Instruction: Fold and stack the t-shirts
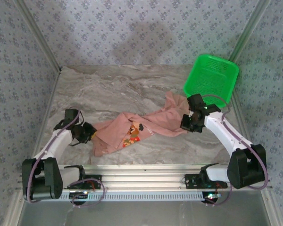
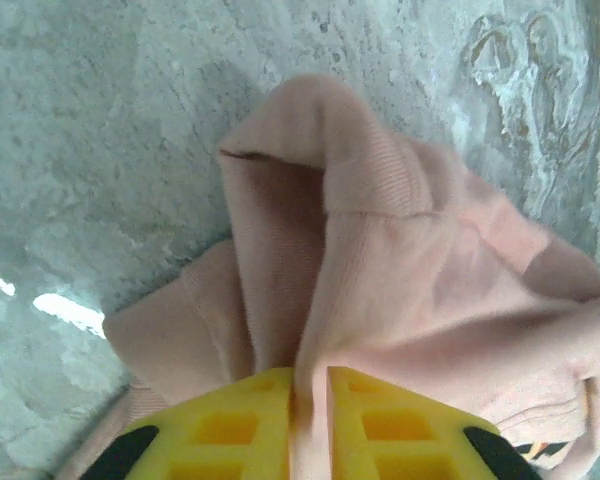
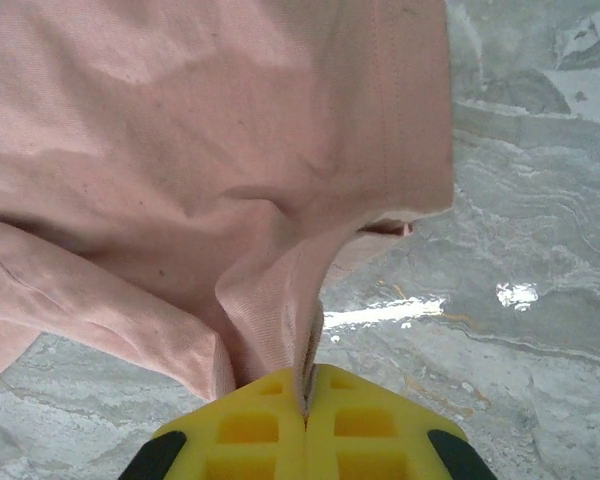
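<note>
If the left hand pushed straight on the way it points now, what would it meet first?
The left hand is letting go of the pink t-shirt, whose raised fold bunches directly ahead, so cloth comes first; the marble table lies beyond. Depth is unclear.

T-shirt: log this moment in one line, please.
t-shirt: unfolded, bunched on table | left gripper: letting go of its left end | right gripper: pinching its right end | green basket: far right corner

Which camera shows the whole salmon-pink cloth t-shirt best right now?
Top external: the salmon-pink cloth t-shirt lies stretched between left gripper and right gripper, printed graphic showing. Each wrist view gives a close fold between yellow fingers.
</note>
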`<state>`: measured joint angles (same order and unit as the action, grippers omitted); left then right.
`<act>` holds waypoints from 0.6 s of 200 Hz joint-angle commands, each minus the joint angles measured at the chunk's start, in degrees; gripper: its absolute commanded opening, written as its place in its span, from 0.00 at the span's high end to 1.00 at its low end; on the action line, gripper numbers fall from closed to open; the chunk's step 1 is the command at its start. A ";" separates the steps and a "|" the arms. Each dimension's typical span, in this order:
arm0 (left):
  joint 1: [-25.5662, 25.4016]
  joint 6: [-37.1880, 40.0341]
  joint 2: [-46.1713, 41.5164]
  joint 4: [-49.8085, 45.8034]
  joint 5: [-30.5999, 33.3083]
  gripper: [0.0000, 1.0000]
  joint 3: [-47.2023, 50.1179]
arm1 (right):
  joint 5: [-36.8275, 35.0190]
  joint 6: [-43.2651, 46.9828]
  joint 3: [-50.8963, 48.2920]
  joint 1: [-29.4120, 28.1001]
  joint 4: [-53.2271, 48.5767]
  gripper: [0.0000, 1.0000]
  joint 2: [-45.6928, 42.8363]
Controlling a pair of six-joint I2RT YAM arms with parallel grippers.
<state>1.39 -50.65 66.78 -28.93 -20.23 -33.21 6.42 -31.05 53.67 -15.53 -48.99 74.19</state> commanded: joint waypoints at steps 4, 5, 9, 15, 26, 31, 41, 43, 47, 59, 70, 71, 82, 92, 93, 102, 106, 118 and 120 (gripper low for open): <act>0.19 2.52 2.09 -0.84 -4.25 0.60 -1.90 | 1.09 -0.68 -0.39 -0.53 0.61 1.00 1.45; 0.15 2.46 1.89 -0.98 -4.36 0.59 -1.92 | 1.12 -0.64 -0.31 -0.54 0.63 1.00 1.47; 0.06 2.13 0.87 -1.83 -4.61 0.55 -2.19 | 1.22 -0.63 -0.07 -0.71 0.49 1.00 1.66; -0.25 1.66 -1.66 -3.76 -4.73 0.49 -2.54 | 1.25 -0.47 0.31 -0.71 0.26 1.00 1.96; -1.49 0.21 -7.31 -8.56 -4.47 0.40 -3.24 | 1.23 0.09 0.66 -0.82 -0.05 1.00 2.24; -2.28 -0.89 -9.96 -10.79 -4.91 0.38 -3.47 | 1.60 0.26 0.62 -0.85 -0.05 1.00 2.27; -4.74 -4.06 -14.87 -14.45 -5.81 0.35 -3.16 | 3.20 0.55 0.48 -0.74 -0.18 1.00 2.61; -5.39 -4.90 -15.88 -14.90 -5.84 0.35 -3.04 | 3.42 0.62 0.54 -0.75 -0.28 1.00 2.73; -6.83 -6.64 -17.58 -15.74 -5.81 0.34 -2.63 | 3.99 0.86 0.48 -0.73 -0.36 1.00 2.87; -11.97 -13.16 -21.48 -16.02 -5.96 0.34 -0.23 | 5.04 1.77 0.74 -0.56 -0.53 1.00 3.81; -17.67 -20.42 -24.15 -13.29 -5.07 0.34 3.18 | 5.37 2.89 1.06 -0.40 -0.84 1.00 4.62; -18.14 -21.10 -24.37 -12.97 -4.90 0.35 3.52 | 5.41 2.95 1.07 -0.39 -0.93 1.00 4.72; -24.26 -28.19 -26.37 -8.31 -2.31 0.35 6.65 | 5.73 4.00 1.48 0.04 -1.01 1.00 5.60; -28.46 -33.20 -26.72 -4.18 -0.51 0.36 9.27 | 6.21 4.53 1.73 0.40 -0.78 1.00 6.17; -28.85 -33.64 -26.75 -3.71 -0.38 0.36 9.55 | 6.27 4.65 1.76 0.45 -0.72 1.00 6.24; -31.99 -36.60 -25.74 -0.31 1.32 0.36 11.04 | 6.88 5.01 1.79 0.61 -0.35 1.00 6.61; -33.18 -37.51 -24.95 1.38 1.95 0.36 11.35 | 7.02 5.18 1.79 0.69 -0.32 1.00 6.71; -35.85 -39.38 -21.02 6.69 3.38 0.37 11.68 | 7.37 5.77 1.88 0.78 -0.05 1.00 7.09; -36.11 -39.66 -20.14 7.61 3.47 0.37 11.68 | 7.34 5.86 1.88 0.81 -0.05 1.00 7.19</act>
<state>-30.55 -75.11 41.56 -31.90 -21.34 -22.63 11.84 -27.73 53.84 -15.22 -48.51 80.60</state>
